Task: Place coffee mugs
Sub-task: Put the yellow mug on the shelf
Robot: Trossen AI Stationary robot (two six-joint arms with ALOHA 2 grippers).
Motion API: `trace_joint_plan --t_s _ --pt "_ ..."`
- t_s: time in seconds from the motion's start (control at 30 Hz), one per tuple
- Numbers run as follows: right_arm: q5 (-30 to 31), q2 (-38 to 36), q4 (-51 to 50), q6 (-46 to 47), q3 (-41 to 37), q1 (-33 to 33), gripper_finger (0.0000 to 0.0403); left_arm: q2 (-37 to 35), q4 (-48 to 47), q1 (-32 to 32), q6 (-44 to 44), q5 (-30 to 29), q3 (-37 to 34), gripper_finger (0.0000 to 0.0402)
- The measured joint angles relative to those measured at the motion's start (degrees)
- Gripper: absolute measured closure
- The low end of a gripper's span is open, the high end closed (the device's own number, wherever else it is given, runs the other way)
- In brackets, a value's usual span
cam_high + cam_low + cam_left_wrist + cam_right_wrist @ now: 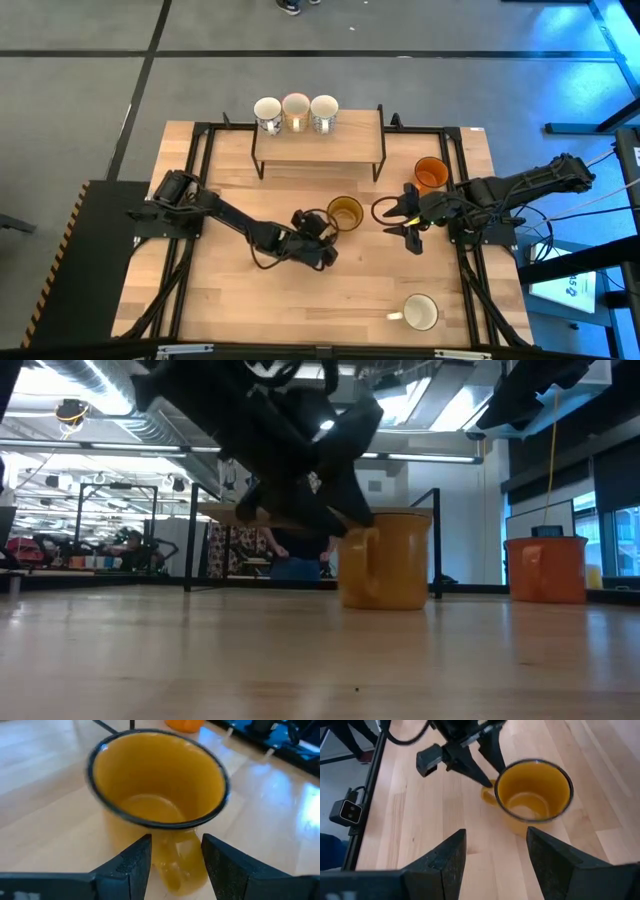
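The left gripper [328,226] is shown with its jaws partly open, one finger [131,865] on each side of the handle of the amber-yellow mug [345,212]; contact with the handle cannot be confirmed. The mug stands upright on the table [300,300], directly ahead of the fingertips. The left arm is extended low across the table from the left. The right gripper [397,219] is held open and empty just beyond the mug's far side, with the orange mug [431,173] behind it.
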Motion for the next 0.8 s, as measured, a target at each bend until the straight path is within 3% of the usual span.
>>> trace_joint_plan --t_s 0.23,0.5,0.8 --pt "-0.02 0.02 -0.18 0.02 0.02 0.0 0.021 0.95 0.27 -0.1 0.62 1.7 0.17 0.0233" --pt "-0.02 0.02 -0.34 0.02 0.02 0.0 0.021 -1.39 0.95 0.05 3.84 -0.27 0.17 0.0233" --pt "-0.04 0.02 -0.32 0.02 0.02 0.0 0.021 2.23 0.81 2.12 3.84 2.75 0.17 0.0233"
